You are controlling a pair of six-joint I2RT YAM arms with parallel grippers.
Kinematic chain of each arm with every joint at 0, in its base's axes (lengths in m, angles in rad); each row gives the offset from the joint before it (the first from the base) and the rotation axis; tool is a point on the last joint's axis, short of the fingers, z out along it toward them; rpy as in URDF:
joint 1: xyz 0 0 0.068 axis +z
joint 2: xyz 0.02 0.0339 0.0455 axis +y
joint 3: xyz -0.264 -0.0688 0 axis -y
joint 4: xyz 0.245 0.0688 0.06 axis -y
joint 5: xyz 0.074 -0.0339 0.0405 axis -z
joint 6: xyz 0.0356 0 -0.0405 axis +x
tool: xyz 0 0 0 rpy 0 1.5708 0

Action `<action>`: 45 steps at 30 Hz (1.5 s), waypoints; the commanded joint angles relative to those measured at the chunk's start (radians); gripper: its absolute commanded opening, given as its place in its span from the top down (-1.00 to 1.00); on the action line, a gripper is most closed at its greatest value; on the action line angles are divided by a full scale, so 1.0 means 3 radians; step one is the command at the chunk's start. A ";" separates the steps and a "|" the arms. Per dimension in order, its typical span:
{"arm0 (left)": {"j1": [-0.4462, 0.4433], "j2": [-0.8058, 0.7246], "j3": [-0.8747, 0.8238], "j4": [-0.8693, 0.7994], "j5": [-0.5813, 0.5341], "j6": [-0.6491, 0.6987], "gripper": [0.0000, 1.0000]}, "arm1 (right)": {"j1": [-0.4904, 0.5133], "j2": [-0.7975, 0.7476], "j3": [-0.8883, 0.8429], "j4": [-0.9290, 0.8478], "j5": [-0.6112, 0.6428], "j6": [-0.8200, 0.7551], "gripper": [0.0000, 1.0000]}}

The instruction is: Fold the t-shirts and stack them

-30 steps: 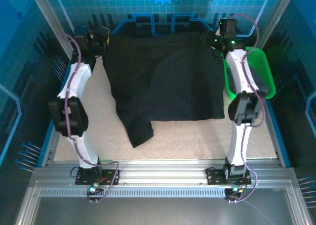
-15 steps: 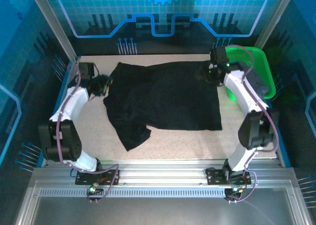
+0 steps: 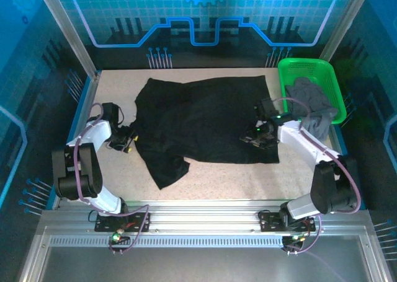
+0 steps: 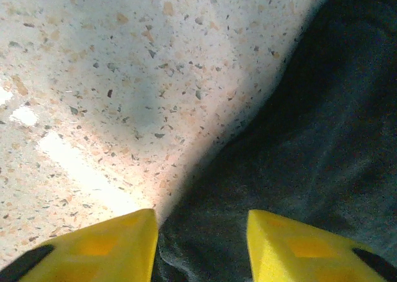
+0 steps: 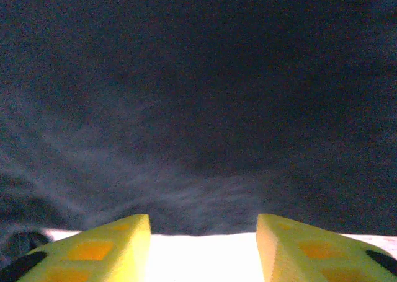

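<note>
We see black t-shirt spread flat mid-table, one sleeve trailing toward near left. Grey t-shirt bunched in green basket at far right, spilling over its near rim. Left gripper low at black shirt's left edge, fingers apart, cloth edge lying between them, not pinched. Right gripper over shirt's near right corner, fingers likewise apart, nothing held.

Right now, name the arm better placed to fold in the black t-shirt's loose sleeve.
Left, probably. The left gripper sits at the black t-shirt's left edge, close to the sleeve jutting nearward; the right gripper is across the shirt, at its right edge.
</note>
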State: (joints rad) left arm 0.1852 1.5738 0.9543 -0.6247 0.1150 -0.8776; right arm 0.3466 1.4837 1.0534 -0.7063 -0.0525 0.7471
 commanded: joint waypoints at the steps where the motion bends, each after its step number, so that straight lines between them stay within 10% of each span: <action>1: 0.0026 -0.0140 0.0042 -0.0142 -0.0154 0.0085 0.05 | 0.0571 0.0418 0.0421 0.0184 -0.0149 -0.0344 -0.07; 12: 0.0001 -0.0246 0.0103 -0.0142 -0.0092 -0.0020 0.00 | 0.1622 0.2140 0.2395 -0.0433 0.0570 -0.1335 -0.17; 24: 0.0001 -0.0422 0.0020 -0.0231 -0.0078 0.0014 0.01 | 0.1877 0.3304 0.3744 -0.0928 0.0763 -0.1292 0.01; 32: 0.0001 -0.0439 0.0051 -0.0290 -0.0058 0.0135 0.02 | 0.1832 0.3328 0.3895 -0.0985 0.0817 -0.1159 1.00; 45: 0.0001 -0.0417 -0.0120 -0.0088 0.0026 0.0156 0.06 | 0.1316 0.2376 0.3145 -0.0658 0.0059 -0.0993 1.00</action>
State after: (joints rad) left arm 0.1860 1.4658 0.9375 -0.6655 0.0910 -0.8539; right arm 0.7891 2.2467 2.0392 -0.9184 0.0696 0.4232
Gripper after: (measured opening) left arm 0.473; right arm 0.066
